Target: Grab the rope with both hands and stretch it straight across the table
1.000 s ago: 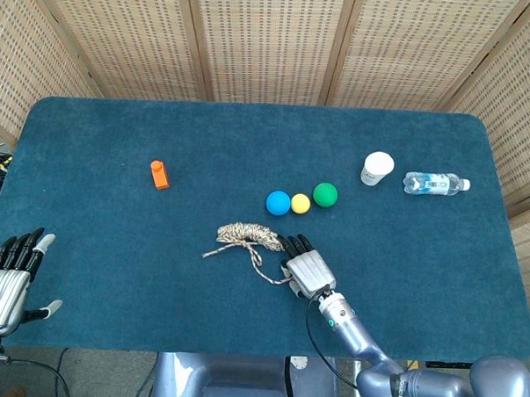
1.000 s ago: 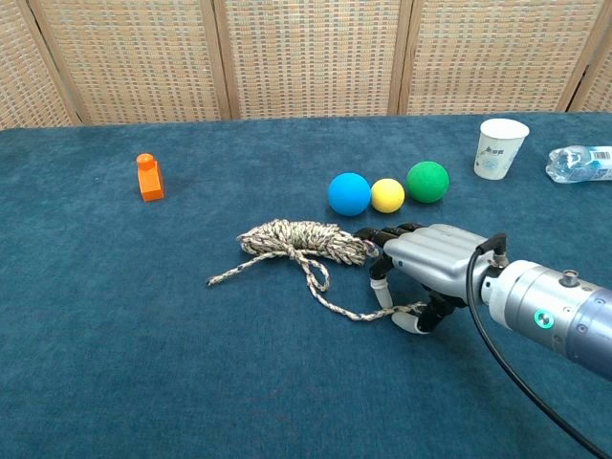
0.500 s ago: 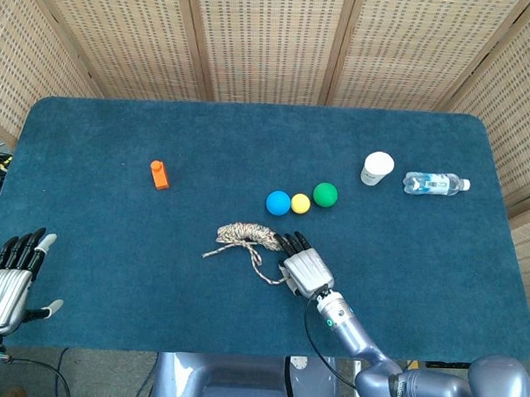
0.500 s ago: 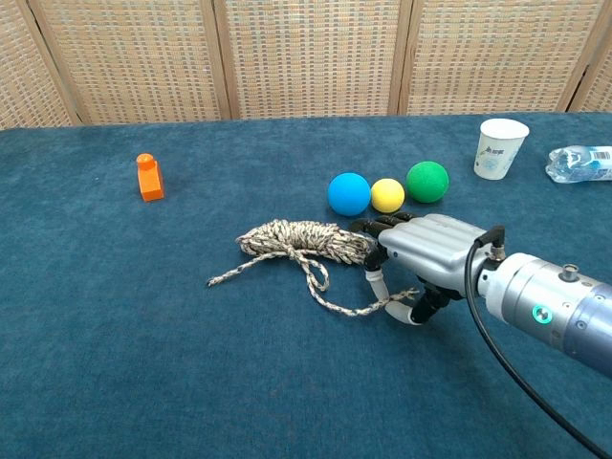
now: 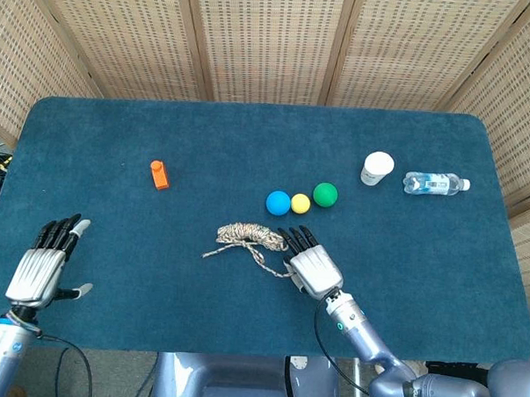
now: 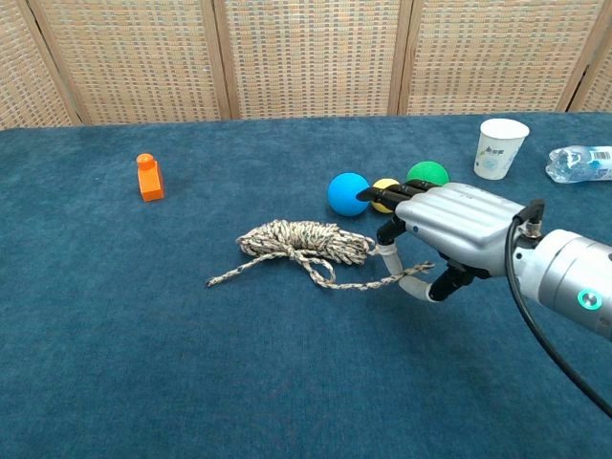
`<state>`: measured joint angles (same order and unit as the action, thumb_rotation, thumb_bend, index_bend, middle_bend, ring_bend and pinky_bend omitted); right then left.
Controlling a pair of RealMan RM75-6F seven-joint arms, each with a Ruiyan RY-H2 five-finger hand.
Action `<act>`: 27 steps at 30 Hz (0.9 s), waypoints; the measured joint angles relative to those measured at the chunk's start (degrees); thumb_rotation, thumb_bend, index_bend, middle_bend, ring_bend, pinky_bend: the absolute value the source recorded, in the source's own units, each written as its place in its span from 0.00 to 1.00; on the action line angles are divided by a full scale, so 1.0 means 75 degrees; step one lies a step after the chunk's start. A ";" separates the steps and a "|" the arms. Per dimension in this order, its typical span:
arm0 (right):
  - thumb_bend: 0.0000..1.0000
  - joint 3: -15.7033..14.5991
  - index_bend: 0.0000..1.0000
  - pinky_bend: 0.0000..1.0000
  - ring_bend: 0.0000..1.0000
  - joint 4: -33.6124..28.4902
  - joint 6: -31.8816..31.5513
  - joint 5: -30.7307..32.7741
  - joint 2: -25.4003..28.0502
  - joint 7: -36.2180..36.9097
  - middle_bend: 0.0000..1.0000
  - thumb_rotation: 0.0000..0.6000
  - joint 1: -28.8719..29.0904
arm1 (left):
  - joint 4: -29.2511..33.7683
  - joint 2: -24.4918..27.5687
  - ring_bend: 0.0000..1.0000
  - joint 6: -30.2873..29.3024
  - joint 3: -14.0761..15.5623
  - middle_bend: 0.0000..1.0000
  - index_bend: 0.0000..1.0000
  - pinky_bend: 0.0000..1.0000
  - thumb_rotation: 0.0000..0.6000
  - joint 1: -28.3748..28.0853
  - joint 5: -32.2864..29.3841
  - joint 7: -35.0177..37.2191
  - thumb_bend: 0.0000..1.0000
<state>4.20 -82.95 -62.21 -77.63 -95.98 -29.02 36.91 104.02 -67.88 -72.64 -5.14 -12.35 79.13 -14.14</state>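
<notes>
My right hand (image 6: 449,234) pinches one end of the speckled braided rope (image 6: 304,242) | my left hand (image 5: 44,266) spread, holding nothing, near table's left edge

We see a rough braided fibre rope (image 6: 304,242) on the matt blue cloth table (image 5: 250,136), glossy silver metal-looking hands (image 6: 457,229), matt foam-like balls (image 6: 348,193), a paper cup (image 6: 501,147), woven wicker screens (image 5: 272,41)
</notes>
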 measured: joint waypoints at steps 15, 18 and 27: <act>0.53 -0.0009 0.67 0.00 0.00 -0.0193 -0.0029 -0.0026 0.0105 -0.0014 0.00 1.00 -0.0116 | -0.0796 -0.1940 0.00 0.1795 -0.1024 0.00 0.40 0.00 1.00 -0.2094 -0.2663 -0.1452 0.22; 0.53 0.0000 0.67 0.00 0.00 -0.0182 -0.0002 0.0007 0.0077 -0.0030 0.00 1.00 -0.0122 | -0.0802 -0.2168 0.00 0.1941 -0.1111 0.00 0.40 0.00 1.00 -0.2423 -0.3275 -0.1868 0.26; 0.53 0.0034 0.67 0.00 0.00 -0.0149 0.0076 0.0073 -0.0029 -0.0128 0.00 1.00 -0.0106 | -0.0930 -0.2737 0.00 0.2132 -0.1339 0.00 0.43 0.00 1.00 -0.3328 -0.5353 -0.2767 0.33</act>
<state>4.45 -84.07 -61.64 -77.08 -96.19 -29.98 36.11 97.04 -88.40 -56.65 -15.19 -37.31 38.98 -34.89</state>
